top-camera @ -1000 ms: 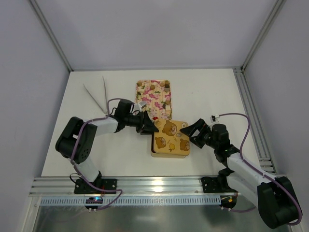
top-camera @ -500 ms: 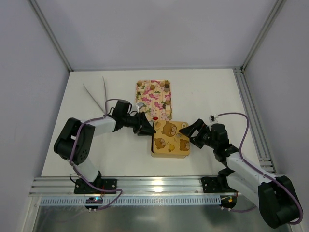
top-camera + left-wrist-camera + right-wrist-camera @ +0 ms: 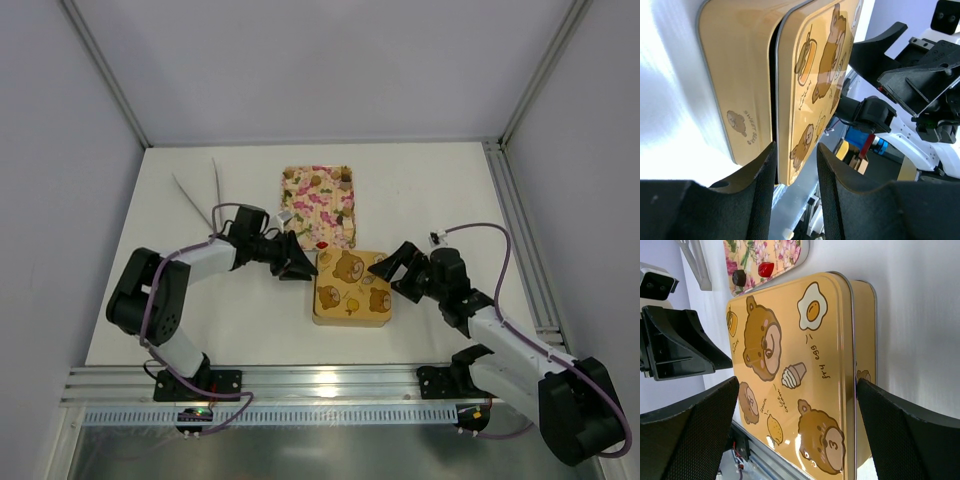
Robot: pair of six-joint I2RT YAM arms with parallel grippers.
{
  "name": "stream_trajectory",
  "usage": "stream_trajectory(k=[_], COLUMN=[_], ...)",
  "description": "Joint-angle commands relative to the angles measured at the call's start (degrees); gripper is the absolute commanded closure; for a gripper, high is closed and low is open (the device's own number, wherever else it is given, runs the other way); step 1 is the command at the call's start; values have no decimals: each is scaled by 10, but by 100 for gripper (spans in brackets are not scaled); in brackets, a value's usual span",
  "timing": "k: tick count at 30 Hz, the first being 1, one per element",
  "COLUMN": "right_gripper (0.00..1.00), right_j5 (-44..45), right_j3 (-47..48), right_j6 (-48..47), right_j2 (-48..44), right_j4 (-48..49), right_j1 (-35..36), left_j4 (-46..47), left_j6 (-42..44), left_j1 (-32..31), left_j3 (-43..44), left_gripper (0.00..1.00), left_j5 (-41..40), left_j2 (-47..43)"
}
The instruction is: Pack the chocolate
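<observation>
While right jaws gape beside the tin (image 3: 350, 292), left jaws stand narrow at its edge.

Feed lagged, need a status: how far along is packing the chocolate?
Done: nothing visibly packed; chocolates lie on the floral tray. In hand: the bear tin has its lid on, slightly offset; left tool and open right tool flank it. Left: remove lid, move pieces in.
</observation>
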Motion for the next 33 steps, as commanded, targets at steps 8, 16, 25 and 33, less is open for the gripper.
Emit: stream_trajectory(k=[8, 16, 25, 33], right_gripper=[0, 0, 0, 0], right_j5=[47, 103, 140, 142], right_j3=[66, 111, 162, 193], right_j6=[-50, -75, -104, -113], right_j2=[29, 58, 93, 118], right_j4=[-51, -118, -182, -201], right_j1=[17, 57, 83, 96], left_j4=[-112, -112, -111, -111], left_j6=[52, 53, 54, 48], left_j1=[9, -17, -59, -81], left_j3=[31, 32, 46, 50], left_gripper=[54, 40, 34, 35], left_j5=[-91, -102, -113, -121], left_j2=[-49, -45, -36, -31])
